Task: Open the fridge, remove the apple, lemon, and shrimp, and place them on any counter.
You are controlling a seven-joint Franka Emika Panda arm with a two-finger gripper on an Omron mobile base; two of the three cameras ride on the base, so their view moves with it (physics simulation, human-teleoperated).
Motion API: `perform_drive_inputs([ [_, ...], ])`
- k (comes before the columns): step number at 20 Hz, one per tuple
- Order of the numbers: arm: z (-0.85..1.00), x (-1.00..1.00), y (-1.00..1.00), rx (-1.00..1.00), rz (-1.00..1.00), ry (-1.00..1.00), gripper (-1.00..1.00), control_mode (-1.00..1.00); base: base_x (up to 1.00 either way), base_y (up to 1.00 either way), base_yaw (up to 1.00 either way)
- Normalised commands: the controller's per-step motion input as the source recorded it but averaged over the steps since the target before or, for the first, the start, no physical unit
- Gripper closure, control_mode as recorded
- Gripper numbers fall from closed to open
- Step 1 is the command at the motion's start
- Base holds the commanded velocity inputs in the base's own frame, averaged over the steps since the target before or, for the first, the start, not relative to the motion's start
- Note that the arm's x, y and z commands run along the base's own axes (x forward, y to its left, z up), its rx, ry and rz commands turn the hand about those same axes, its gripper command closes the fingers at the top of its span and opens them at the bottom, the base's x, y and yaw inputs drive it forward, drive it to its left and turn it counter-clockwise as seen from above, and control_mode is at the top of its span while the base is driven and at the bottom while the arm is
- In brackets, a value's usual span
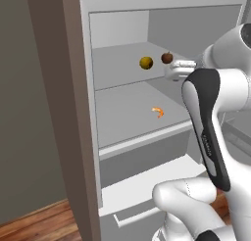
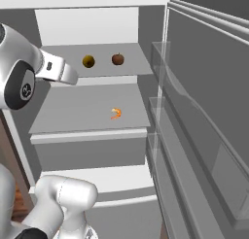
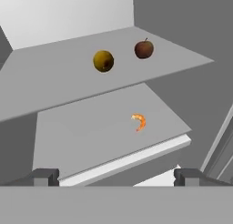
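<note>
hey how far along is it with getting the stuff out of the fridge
Done: the fridge stands open. In hand: nothing; the gripper is open, facing the shelves. Left: the apple and lemon on the upper shelf and the shrimp below must all go to a counter.

fridge point(image 2: 97, 19) stands open, door point(image 2: 204, 111) swung to its right. inside the fridge, lemon point(image 3: 103, 61) and apple point(image 3: 144, 49) sit on the upper shelf point(image 3: 54, 77), apple just right of lemon, apart. shrimp point(image 3: 139, 122) lies alone on the shelf below point(image 3: 82, 132), toward its right side, nearer the fridge front than the fruits. drawer point(image 1: 147, 186) sits under that shelf, at the fridge bottom.
</note>
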Motion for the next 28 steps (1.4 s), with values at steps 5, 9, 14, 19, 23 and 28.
perform_drive_inputs([
  [5,-0.31,0.00,-0.20,0.00,0.00,0.01,-1.00,-1.00,0.00,0.00,0.00],
  [9,-0.32,0.00,-0.16,0.00,0.00,0.10,-1.00,-1.00,0.00,0.00,0.00],
  [14,-0.29,0.00,-0.09,0.00,0.00,0.14,-1.00,-1.00,0.00,0.00,0.00],
  [19,-0.35,-0.06,-0.09,0.00,0.00,0.15,-1.00,-1.00,0.00,0.00,0.00],
  [23,-0.37,-0.07,-0.08,0.00,0.00,0.13,-1.00,-1.00,0.00,0.00,0.00],
  [28,-0.43,-0.04,-0.03,0.00,0.00,0.12,-1.00,-1.00,0.00,0.00,0.00],
])
